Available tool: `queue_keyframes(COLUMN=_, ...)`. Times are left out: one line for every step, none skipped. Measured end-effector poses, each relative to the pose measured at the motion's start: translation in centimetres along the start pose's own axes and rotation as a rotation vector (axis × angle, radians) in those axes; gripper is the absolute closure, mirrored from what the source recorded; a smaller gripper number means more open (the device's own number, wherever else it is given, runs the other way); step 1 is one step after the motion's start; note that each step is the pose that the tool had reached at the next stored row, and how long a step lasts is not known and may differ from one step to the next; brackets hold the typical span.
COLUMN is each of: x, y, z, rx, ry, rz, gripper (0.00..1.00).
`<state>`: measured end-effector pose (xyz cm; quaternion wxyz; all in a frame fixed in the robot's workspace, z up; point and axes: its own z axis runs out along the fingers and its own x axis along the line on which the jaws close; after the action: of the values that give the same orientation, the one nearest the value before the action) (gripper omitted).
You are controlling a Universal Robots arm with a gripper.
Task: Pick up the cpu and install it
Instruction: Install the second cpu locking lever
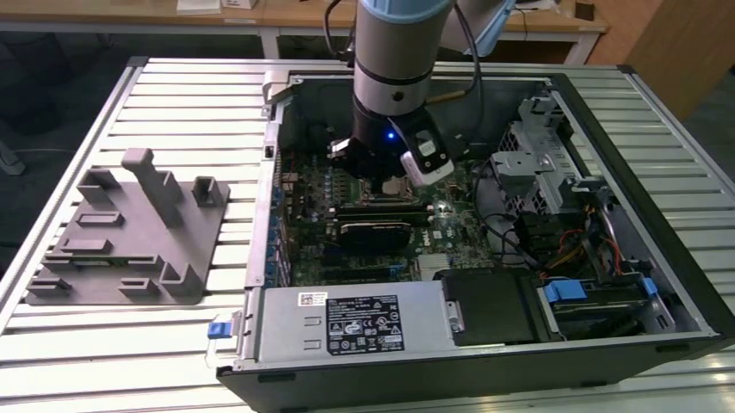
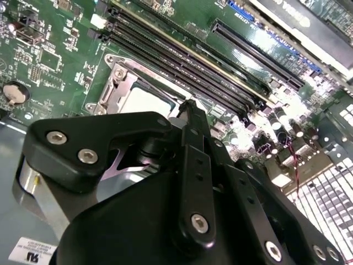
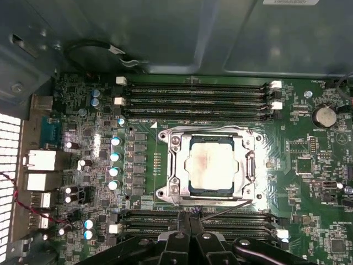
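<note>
Black, bolted gripper linkages crowd closest to the lens in both wrist views, and the gripper (image 3: pixel 190 232) hangs low inside the open computer case (image 1: pixel 643 112), just beside the square metal socket frame (image 3: pixel 172 165) of the green motherboard (image 3: pixel 309 232). Its black fingers (image 3: pixel 187 221) look pressed together at the socket's edge with nothing between them, so I judge it closed and empty.

Inside that socket frame lies the cpu (image 3: pixel 212 164), a small thin square chip with a silvery-grey top plate and a dark blue-green rim. It sits flat and square to the frame, apart from the fingers, which suggests it has already been seated there. I cannot tell whether the frame's retaining lever is latched.

Outward from the socket, long dark memory slots (image 3: pixel 196 94) run along two opposite sides of it.

From the first wrist view, the whole chip in its frame is plain. In the second wrist view, a corner of the chip (image 2: pixel 144 99) peeks past the gripper body. Across the room, the exterior view adds the grey arm (image 1: pixel 391 77) reaching straight down into the case, and a large grey plastic tray with upright posts (image 1: pixel 126 237) resting on the slatted metal table (image 1: pixel 172 103), well apart from the socket, toward the exterior view's left.
</note>
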<state>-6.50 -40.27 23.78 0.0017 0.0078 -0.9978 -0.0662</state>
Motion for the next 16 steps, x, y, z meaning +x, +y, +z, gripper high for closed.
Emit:
queue_keyframes(x=0.0, y=-0.01, z=0.11, rx=0.0001, ry=0.0001, rz=0.0, gripper=0.89)
queue_keyframes(x=0.04, y=-0.03, z=0.21, rx=0.0001, ry=0.0, rz=0.0, gripper=0.89)
queue_keyframes(x=0.11, y=-0.04, z=0.27, rx=0.0002, ry=0.0001, rz=0.0, gripper=0.89)
queue_keyframes(x=0.21, y=-0.05, z=0.33, rx=0.0002, ry=0.0001, rz=0.0, gripper=0.89)
queue_keyframes(x=0.31, y=-0.07, z=0.38, rx=0.0003, ry=0.0001, rz=0.001, gripper=0.89)
queue_keyframes(x=0.4, y=-0.1, z=0.42, rx=0.0002, ry=0.0, rz=0.001, gripper=0.89)
queue_keyframes(x=0.46, y=-0.14, z=0.49, rx=0.0001, ry=-0.0001, rz=0.001, gripper=0.89)
queue_keyframes(x=0.47, y=-0.19, z=0.57, rx=0.0001, ry=-0.0001, rz=0.001, gripper=0.89)
queue_keyframes(x=0.49, y=-0.25, z=0.66, rx=0.0002, ry=0.0, rz=0.001, gripper=0.89)
queue_keyframes(x=0.5, y=-0.32, z=0.76, rx=0.0002, ry=0.0, rz=0.001, gripper=0.89)
queue_keyframes(x=0.52, y=-0.39, z=0.85, rx=0.0001, ry=-0.0001, rz=0.001, gripper=0.89)
queue_keyframes(x=0.54, y=-0.44, z=0.93, rx=0.0001, ry=-0.0002, rz=0.001, gripper=0.89)
queue_keyframes(x=0.57, y=-0.49, z=1.03, rx=0.0001, ry=-0.0001, rz=0.001, gripper=0.89)
queue_keyframes(x=0.61, y=-0.54, z=1.11, rx=0.0001, ry=-0.0001, rz=0.001, gripper=0.89)
queue_keyframes(x=0.66, y=-0.59, z=1.19, rx=0.0001, ry=0.0, rz=0.001, gripper=0.89)
queue_keyframes(x=0.7, y=-0.63, z=1.26, rx=-0.0001, ry=-0.0001, rz=0.001, gripper=0.89)
